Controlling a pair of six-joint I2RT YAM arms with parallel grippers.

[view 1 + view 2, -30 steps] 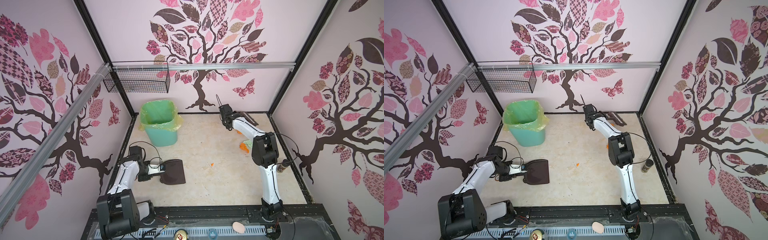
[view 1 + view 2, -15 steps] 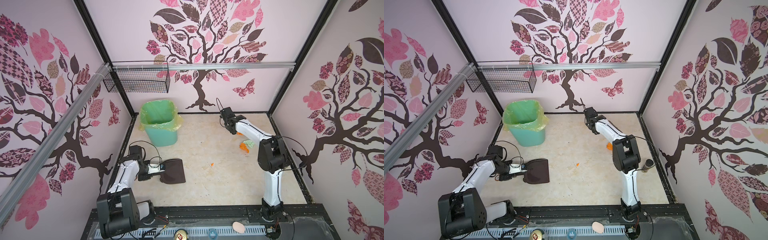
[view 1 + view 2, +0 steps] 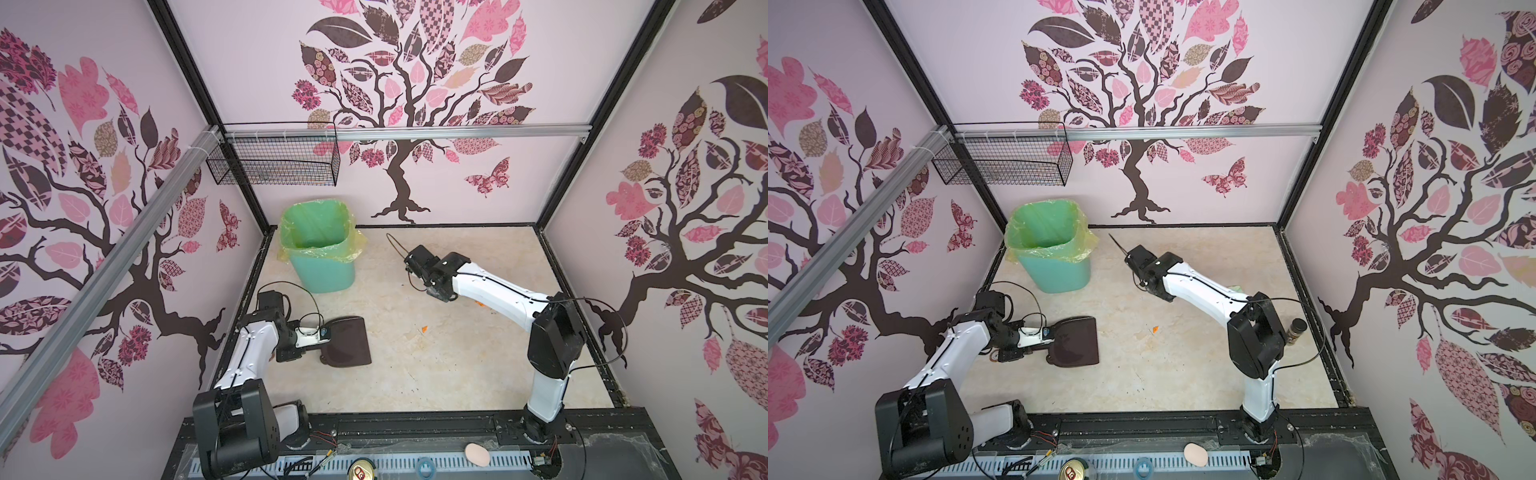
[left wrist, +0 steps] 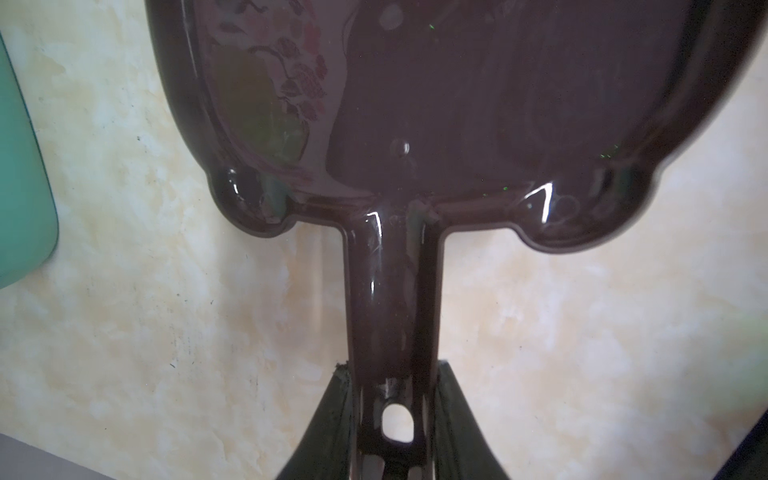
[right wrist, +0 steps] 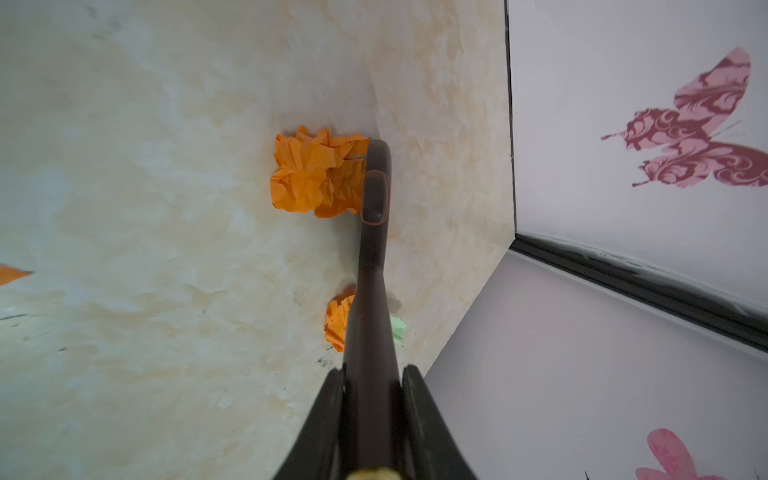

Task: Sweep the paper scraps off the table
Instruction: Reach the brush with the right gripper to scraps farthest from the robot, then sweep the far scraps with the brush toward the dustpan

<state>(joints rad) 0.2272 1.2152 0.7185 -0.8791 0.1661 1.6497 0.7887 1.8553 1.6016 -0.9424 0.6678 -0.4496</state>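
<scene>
Beige marbled table [image 3: 478, 374] inside decal-papered walls. A green bin [image 3: 322, 266] stands at 11 o'clock. The dark dustpan [image 3: 347, 340] lies flat at 9 o'clock, its handle clamped in the left gripper [image 4: 390, 419]. The right gripper [image 5: 372, 395] is closed on a dark brush [image 5: 374, 195], whose end rests against the largest of the paper scraps [image 5: 316, 174], clustered at 3 o'clock. One fragment [image 3: 424, 329] lies near centre. Judged step: gathering, pan apparently empty. The next move calls for a low drag toward 9 o'clock; the pan is well apart.
</scene>
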